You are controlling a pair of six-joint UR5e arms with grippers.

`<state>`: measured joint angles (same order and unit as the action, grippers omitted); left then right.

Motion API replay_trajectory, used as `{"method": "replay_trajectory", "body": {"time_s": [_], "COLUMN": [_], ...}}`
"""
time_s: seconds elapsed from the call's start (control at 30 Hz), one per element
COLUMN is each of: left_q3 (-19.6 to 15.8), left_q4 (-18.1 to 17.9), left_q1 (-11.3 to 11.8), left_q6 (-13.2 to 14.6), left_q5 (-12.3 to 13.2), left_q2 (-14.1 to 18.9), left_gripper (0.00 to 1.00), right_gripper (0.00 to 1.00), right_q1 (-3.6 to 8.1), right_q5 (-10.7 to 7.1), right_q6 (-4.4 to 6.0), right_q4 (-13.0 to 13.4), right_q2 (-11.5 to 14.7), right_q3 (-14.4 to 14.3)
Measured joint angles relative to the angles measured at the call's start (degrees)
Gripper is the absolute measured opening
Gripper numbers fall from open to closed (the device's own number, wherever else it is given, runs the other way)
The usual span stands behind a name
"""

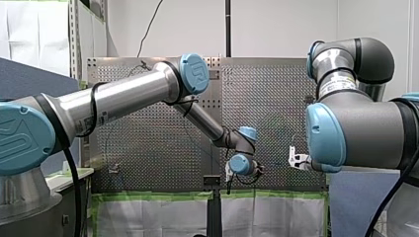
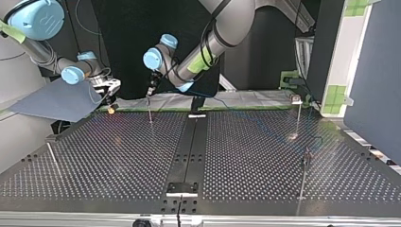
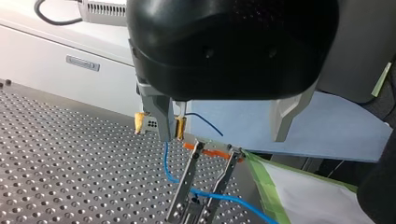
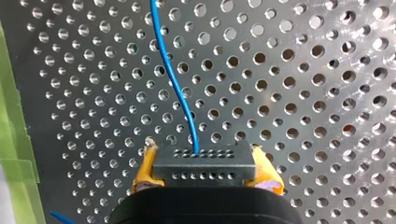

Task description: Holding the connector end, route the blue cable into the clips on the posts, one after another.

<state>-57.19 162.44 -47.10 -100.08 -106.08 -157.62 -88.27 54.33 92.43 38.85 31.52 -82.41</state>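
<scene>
In the right wrist view my right gripper point(image 4: 205, 179) has its yellow pads shut on a grey connector point(image 4: 205, 165). The blue cable point(image 4: 177, 84) runs from it over the perforated table. In the left wrist view my left gripper point(image 3: 224, 137) hangs open, metal fingers point(image 3: 164, 116) wide apart, above a post clip point(image 3: 194, 186) with two orange-tipped prongs. The blue cable point(image 3: 166, 163) drops from the connector point(image 3: 150, 122), partly hidden behind one finger, and passes between the prongs low down. In the top view my left gripper point(image 2: 150, 90) is over a far post point(image 2: 150, 112), with my right gripper point(image 2: 109, 101) at its left.
More thin posts stand on the table: one at the top view's right rear point(image 2: 299, 116), one at right front point(image 2: 305, 175), one at left point(image 2: 51, 153). A blue board point(image 2: 56, 101) lies behind my right gripper. Green tape point(image 3: 266, 182) edges the table's far side.
</scene>
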Motion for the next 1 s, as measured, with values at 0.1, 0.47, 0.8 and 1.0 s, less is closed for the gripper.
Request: {"method": "replay_trajectory", "body": {"time_s": [0.1,0.47,0.8,1.0], "left_q3": [0.0,-1.0,-6.3,-10.2], "left_q4": [0.2,0.8,-4.1,-8.0], "left_q1": [-0.1,-1.0,-1.9,-2.1], "left_q6": [-0.4,0.0,0.0,-0.5], "left_q5": [-0.1,-3.9,-5.8,-8.4], "left_q2": [0.0,0.5,5.5,9.4], "left_gripper": [1.0,1.0,1.0,1.0], "right_gripper": [0.0,0.0,0.0,0.0], "right_q1": [0.07,0.67,0.77,0.62], "right_q5": [-0.01,0.0,0.0,0.0], "right_q6": [-0.09,-0.26,-0.39,-0.39], "right_q4": [-0.2,-0.5,-0.6,-0.6], "right_q2": [0.0,0.0,0.0,0.0], "right_q3": [0.0,0.0,0.0,0.0]}}
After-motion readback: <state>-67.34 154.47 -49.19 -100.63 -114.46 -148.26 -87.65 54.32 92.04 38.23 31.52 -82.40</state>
